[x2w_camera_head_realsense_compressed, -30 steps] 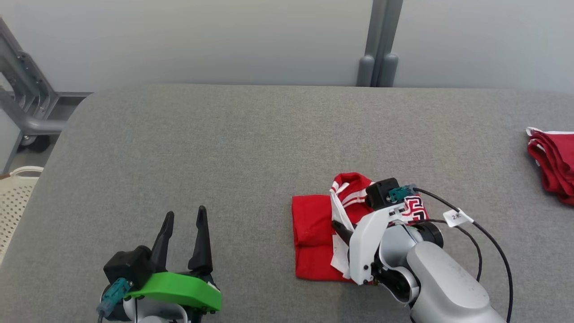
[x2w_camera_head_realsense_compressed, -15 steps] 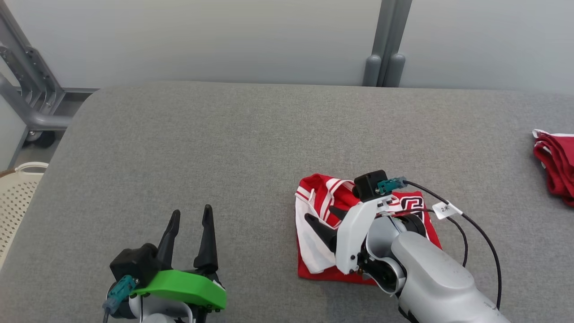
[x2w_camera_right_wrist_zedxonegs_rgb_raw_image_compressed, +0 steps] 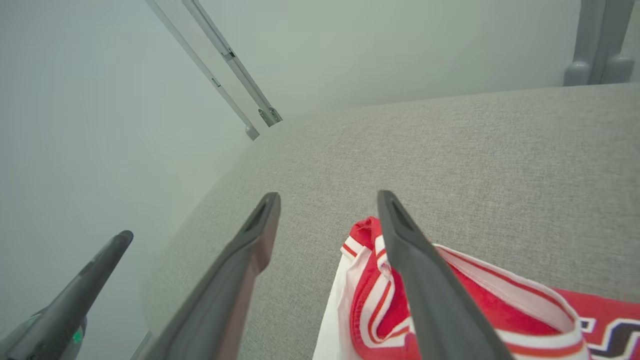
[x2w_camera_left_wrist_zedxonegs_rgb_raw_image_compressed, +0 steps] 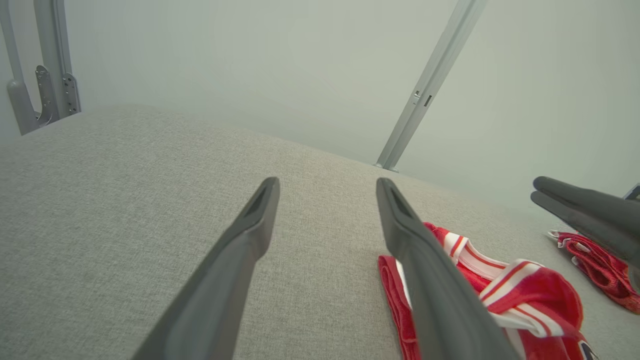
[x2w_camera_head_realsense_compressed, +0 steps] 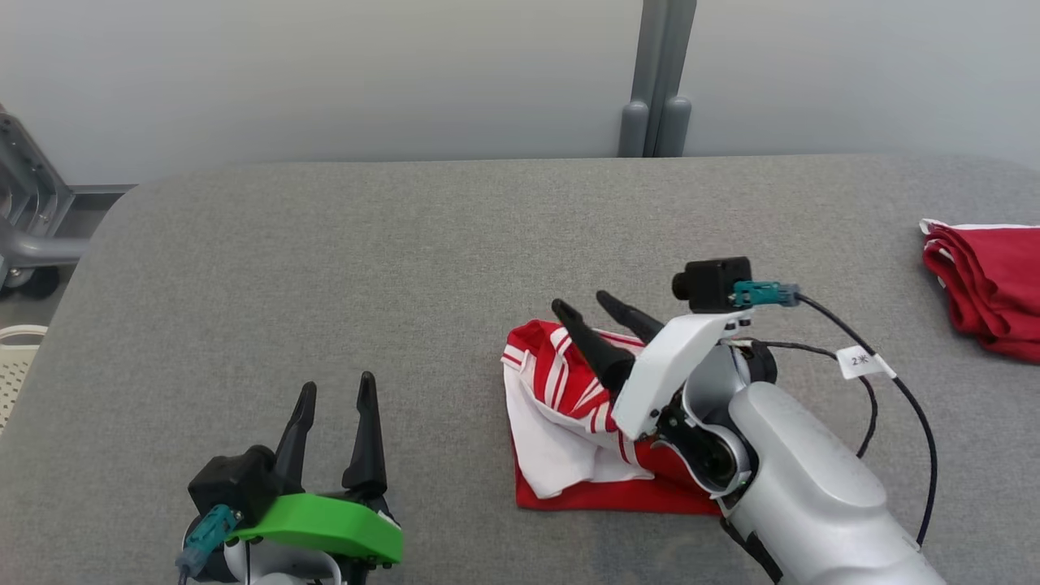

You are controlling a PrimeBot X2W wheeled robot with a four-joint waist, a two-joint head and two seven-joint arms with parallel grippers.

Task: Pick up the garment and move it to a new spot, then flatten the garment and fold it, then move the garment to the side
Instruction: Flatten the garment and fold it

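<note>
The garment [x2w_camera_head_realsense_compressed: 561,422] is red with white stripes and lies bunched and partly folded on the grey padded table [x2w_camera_head_realsense_compressed: 325,260], its white inner side showing at the left. My right gripper [x2w_camera_head_realsense_compressed: 583,304] is well above its far edge, open and holding nothing. In the right wrist view the open fingers [x2w_camera_right_wrist_zedxonegs_rgb_raw_image_compressed: 327,196] frame the table, with the garment [x2w_camera_right_wrist_zedxonegs_rgb_raw_image_compressed: 380,310] below the right one. My left gripper [x2w_camera_head_realsense_compressed: 337,383] rests open near the front edge, well left of the garment. In the left wrist view its fingers [x2w_camera_left_wrist_zedxonegs_rgb_raw_image_compressed: 327,182] stand apart, with the garment [x2w_camera_left_wrist_zedxonegs_rgb_raw_image_compressed: 530,295] at the lower right.
A second red folded cloth [x2w_camera_head_realsense_compressed: 987,284] lies at the table's right edge. A grey post [x2w_camera_head_realsense_compressed: 654,81] stands behind the table against the pale wall. A metal frame [x2w_camera_head_realsense_compressed: 32,219] and a white perforated basket [x2w_camera_head_realsense_compressed: 12,357] sit off the left end.
My right gripper has opened, let go of the garment and risen above it. The striped part has flopped over to the left. The head camera has shifted. The left arm stayed still.
</note>
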